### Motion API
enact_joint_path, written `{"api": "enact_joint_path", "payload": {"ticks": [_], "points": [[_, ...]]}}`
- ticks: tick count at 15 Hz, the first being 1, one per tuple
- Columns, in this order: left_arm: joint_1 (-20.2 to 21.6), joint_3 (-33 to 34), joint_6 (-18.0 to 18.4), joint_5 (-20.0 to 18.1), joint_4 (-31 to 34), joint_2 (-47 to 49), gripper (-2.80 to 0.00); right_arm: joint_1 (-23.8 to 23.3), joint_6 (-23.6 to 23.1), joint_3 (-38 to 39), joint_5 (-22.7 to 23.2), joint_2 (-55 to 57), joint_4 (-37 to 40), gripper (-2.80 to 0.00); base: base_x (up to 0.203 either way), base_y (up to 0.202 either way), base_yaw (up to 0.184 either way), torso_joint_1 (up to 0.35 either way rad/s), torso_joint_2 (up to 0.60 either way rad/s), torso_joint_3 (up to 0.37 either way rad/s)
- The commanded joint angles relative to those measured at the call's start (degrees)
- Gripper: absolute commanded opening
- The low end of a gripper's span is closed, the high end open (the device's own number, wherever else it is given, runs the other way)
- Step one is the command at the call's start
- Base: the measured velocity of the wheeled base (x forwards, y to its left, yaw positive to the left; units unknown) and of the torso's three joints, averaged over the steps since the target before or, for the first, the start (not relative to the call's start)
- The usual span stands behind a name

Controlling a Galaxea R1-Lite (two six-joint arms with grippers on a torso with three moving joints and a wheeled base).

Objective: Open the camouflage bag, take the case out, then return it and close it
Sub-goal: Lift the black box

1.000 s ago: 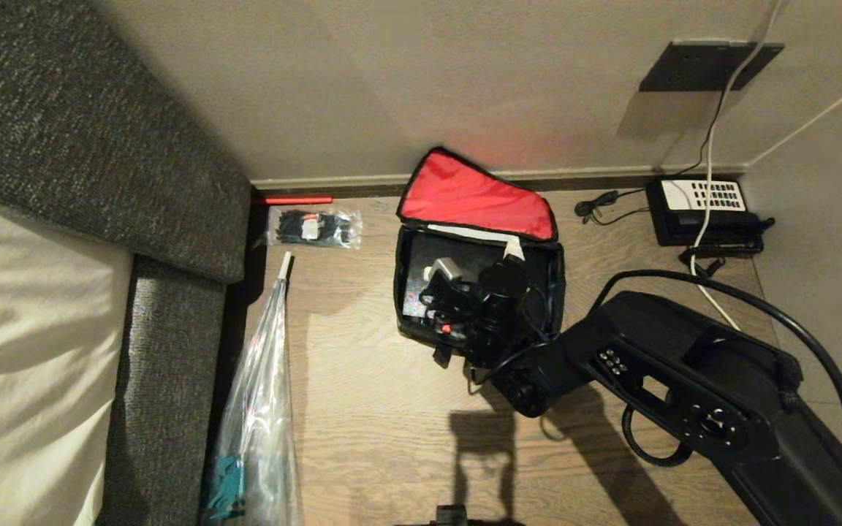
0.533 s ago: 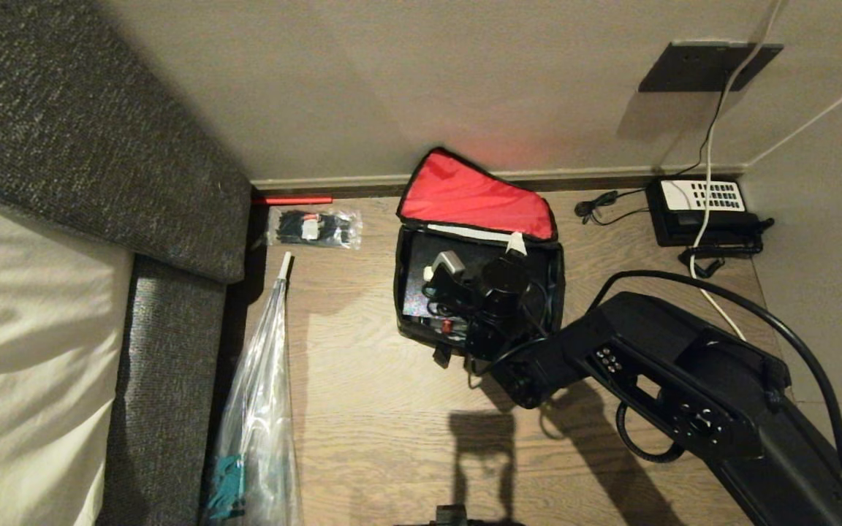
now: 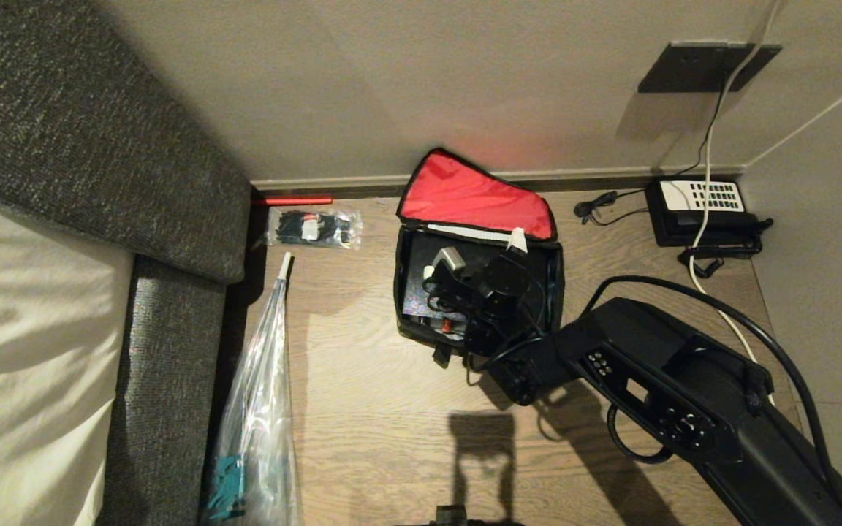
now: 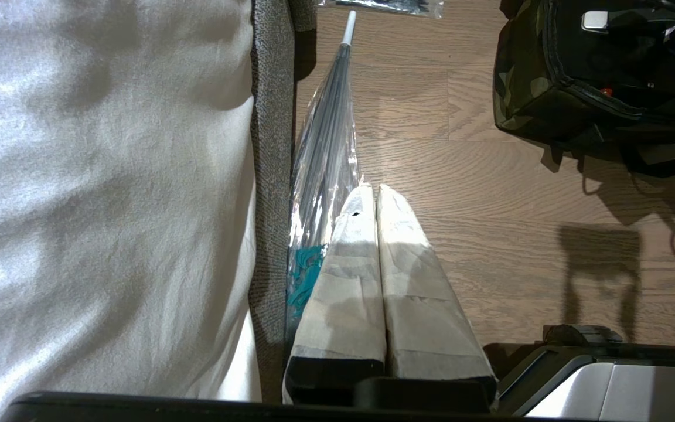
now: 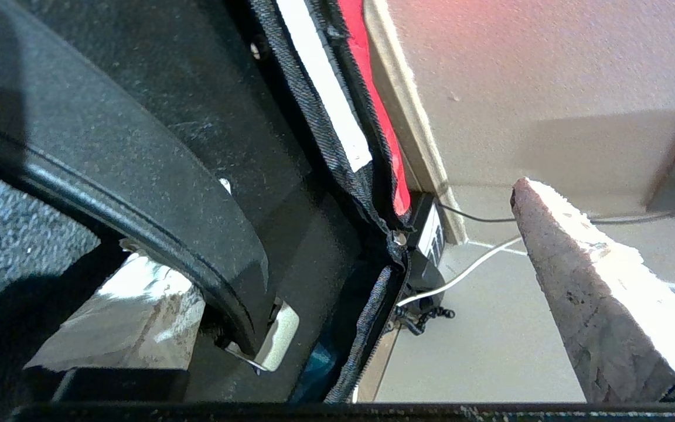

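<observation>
- The right tool (image 3: 457,274) has moved a little deeper over the open bag (image 3: 410,321) than a second ago; its fingers are spread wide.
- The case (image 3: 415,281) lies inside the bag, not gripped.
- The bag sits on the floor (image 3: 362,380) by the wall.
- The left tool (image 4: 375,202) is pressed together, parked beside the bed (image 4: 109,193).
- I judge the grasp comes next.

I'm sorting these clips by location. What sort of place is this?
Probably a hotel room or bedroom corner. A bed with white sheets and a grey fabric frame stands on the left, a corded telephone sits on the wooden floor by the wall, and a camouflage bag lies open.
</observation>
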Motion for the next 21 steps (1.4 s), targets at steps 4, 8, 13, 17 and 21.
{"api": "enact_joint_path", "payload": {"ticks": [4,8,13,17,21], "points": [[0.0,0.0,0.0,0.0,0.0,0.0,-2.80,-0.7,-0.6,-2.8,-0.4,4.3,-1.1,0.00,0.000,0.000,0.000,0.000,0.00,0.000],[0.0,0.0,0.0,0.0,0.0,0.0,-2.80,-0.7,0.2,-2.8,-0.5,5.8,-1.3,0.00,0.000,0.000,0.000,0.000,0.00,0.000],[0.0,0.0,0.0,0.0,0.0,0.0,-2.80,-0.8,-0.3,-4.6,-0.4,7.6,-1.7,0.00,0.000,0.000,0.000,0.000,0.00,0.000],[0.0,0.0,0.0,0.0,0.0,0.0,-2.80,-0.8,0.3,-5.1,-0.5,8.8,-1.8,0.00,0.000,0.000,0.000,0.000,0.00,0.000],[0.0,0.0,0.0,0.0,0.0,0.0,-2.80,-0.8,0.3,-4.6,-0.4,8.7,-1.4,-2.80,0.000,0.000,0.000,0.000,0.00,0.000]]}}
